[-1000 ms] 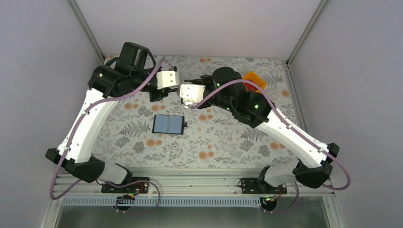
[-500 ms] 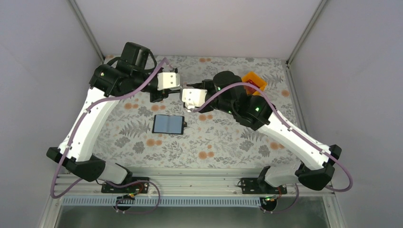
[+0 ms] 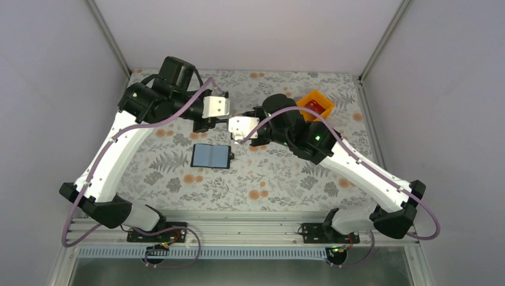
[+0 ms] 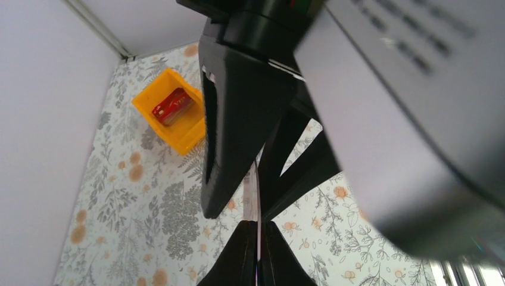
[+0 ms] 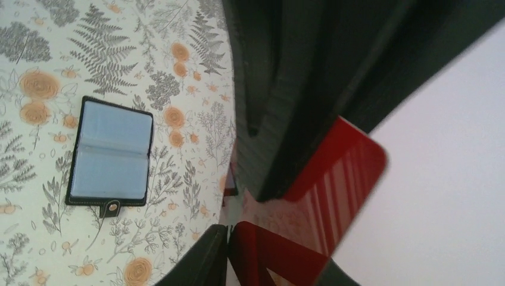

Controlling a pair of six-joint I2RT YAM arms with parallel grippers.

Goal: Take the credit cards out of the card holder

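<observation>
The card holder [image 3: 211,156] lies open and flat on the flowered table, grey-blue pockets up; the right wrist view shows it too [image 5: 110,152]. Above the table's far middle the two grippers meet. My left gripper [image 4: 259,225] is shut on a red credit card [image 5: 345,173], seen edge-on in the left wrist view [image 4: 258,190]. My right gripper [image 5: 262,253] stands open around that same card, one finger [image 4: 232,119] clear of it and the other close against it. A second red credit card [image 4: 171,106] lies in the orange bin [image 4: 184,134].
The orange bin [image 3: 315,104] stands at the table's far right, just behind the right arm's wrist. White walls close in the table at the back and on both sides.
Both grippers have shifted together a little to the right and toward the near side, staying joined at the card. The right arm has uncovered more of the orange bin. The card holder has not moved.
</observation>
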